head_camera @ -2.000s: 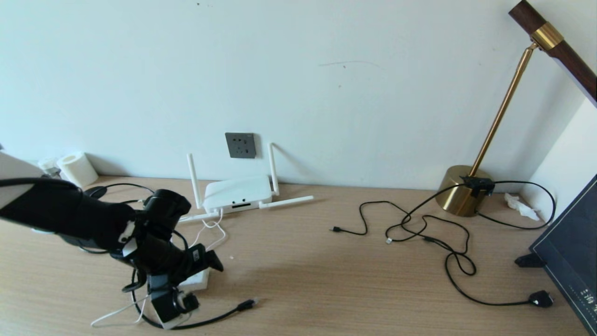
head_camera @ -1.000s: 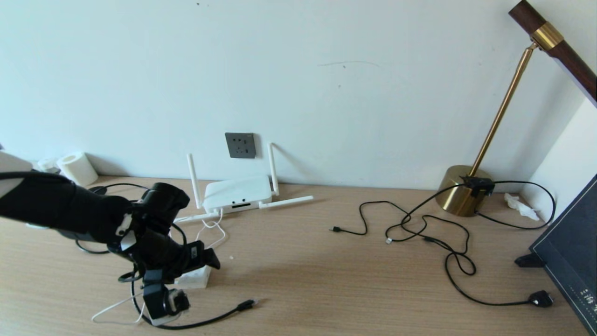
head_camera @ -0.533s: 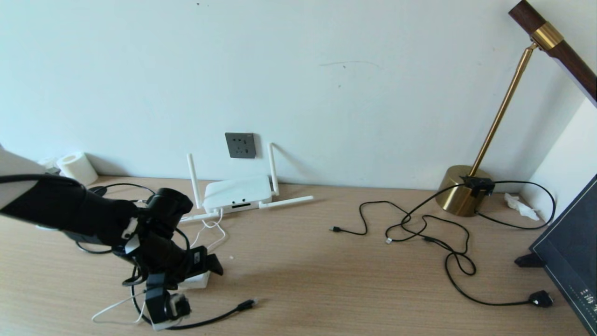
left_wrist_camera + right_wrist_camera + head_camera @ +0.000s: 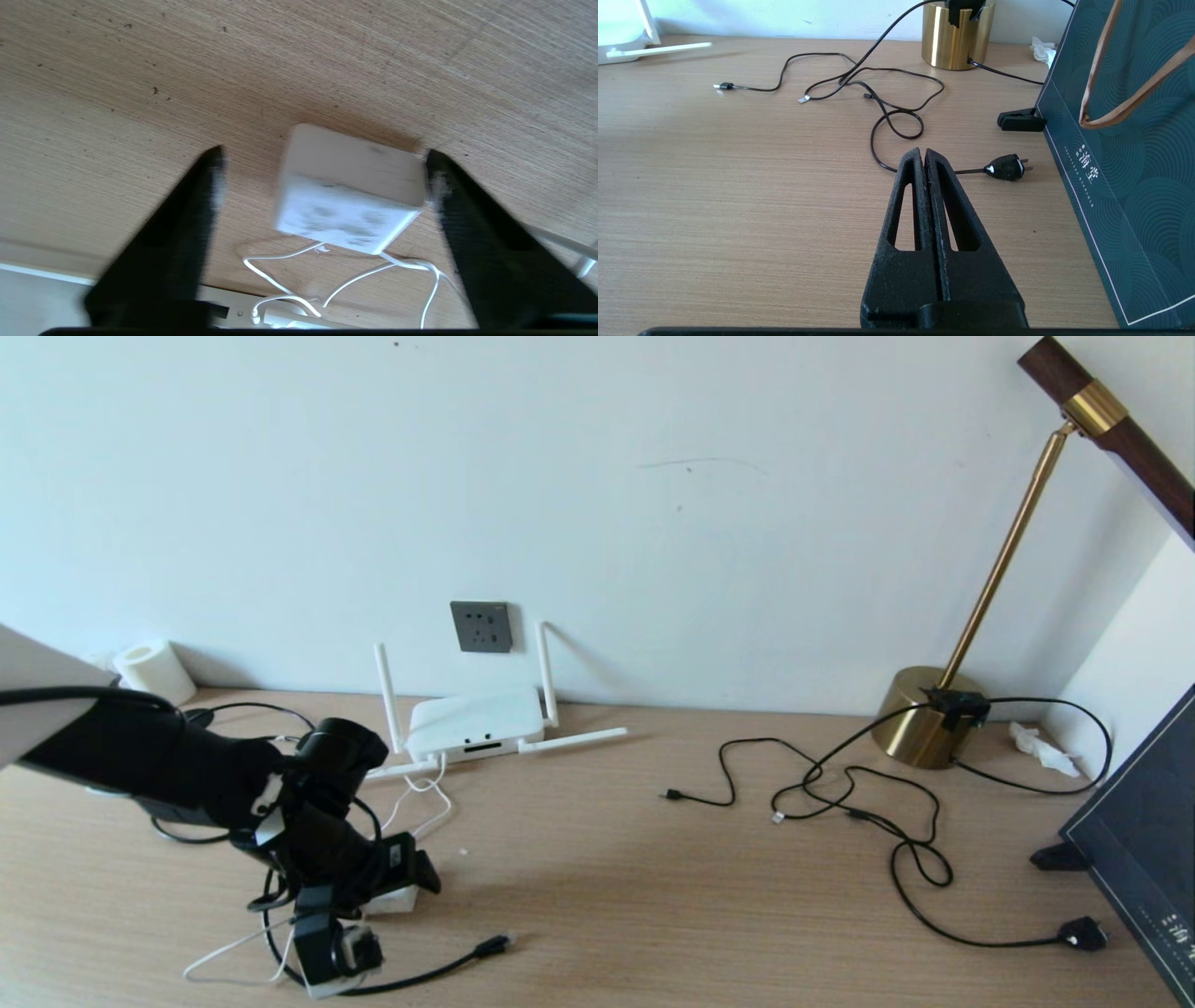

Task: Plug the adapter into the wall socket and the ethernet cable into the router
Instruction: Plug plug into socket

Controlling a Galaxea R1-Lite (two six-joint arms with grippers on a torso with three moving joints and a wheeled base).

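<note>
The white cube adapter (image 4: 348,186) lies on the desk, its thin white cord (image 4: 373,273) trailing toward the router (image 4: 476,721). My left gripper (image 4: 324,156) is open astride it: one finger (image 4: 448,196) is at the cube's corner, the other (image 4: 196,196) stands off with a gap. In the head view the left gripper (image 4: 397,887) covers most of the adapter (image 4: 400,900). The black ethernet cable (image 4: 439,971) curves along the front edge, plug end free. The dark grey wall socket (image 4: 482,626) is above the router. My right gripper (image 4: 923,154) is shut on nothing over bare desk.
Thin black cables (image 4: 840,793) sprawl at the right, ending in a two-pin plug (image 4: 1006,167). A brass lamp base (image 4: 924,714) stands by the wall, and a dark green paper bag (image 4: 1134,163) at the far right. A paper roll (image 4: 154,672) sits at the back left.
My left gripper has settled lower around the adapter, and its fingers have drawn in a little. The right gripper has not moved.
</note>
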